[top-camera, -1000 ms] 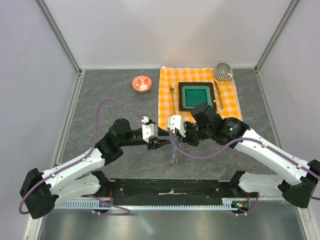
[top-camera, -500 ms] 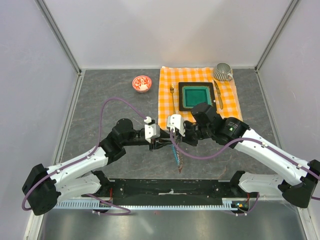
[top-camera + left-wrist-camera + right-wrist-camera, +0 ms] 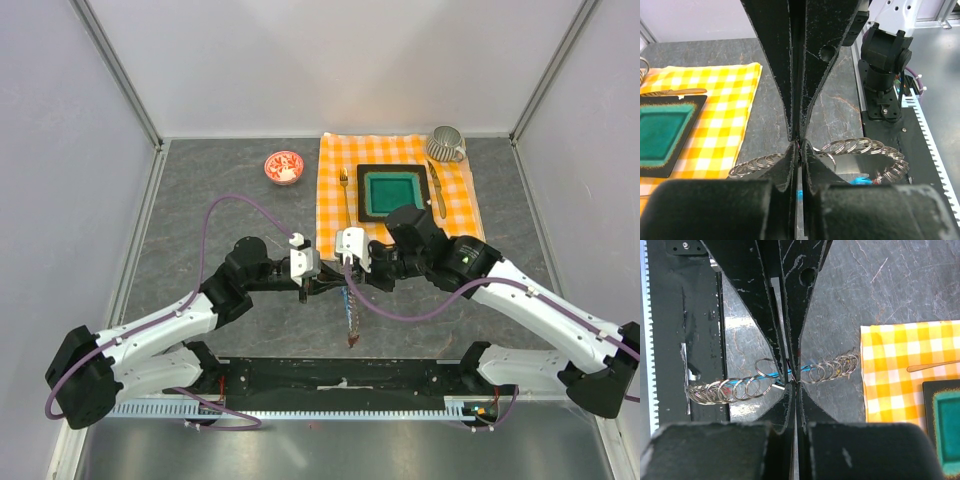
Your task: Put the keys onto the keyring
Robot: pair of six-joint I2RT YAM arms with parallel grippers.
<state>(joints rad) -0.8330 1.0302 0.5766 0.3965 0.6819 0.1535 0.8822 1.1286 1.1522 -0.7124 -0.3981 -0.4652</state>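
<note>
Keyring [image 3: 830,371]: chain of grey metal loops, pinched by closed left fingers [image 3: 777,75] and by closed right fingers [image 3: 757,300].

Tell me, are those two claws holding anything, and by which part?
Both pinch the keyring: the right gripper midway along its chain of rings, the left gripper on the rings too.

Tabletop [image 3: 220,190] holdings — one red-and-white bowl [image 3: 283,167], one checked cloth [image 3: 460,205], one teal plate [image 3: 390,190]. One fork [image 3: 344,183], one knife [image 3: 437,190], one metal cup [image 3: 446,145]. One keyring [image 3: 349,315] — many linked loops.
</note>
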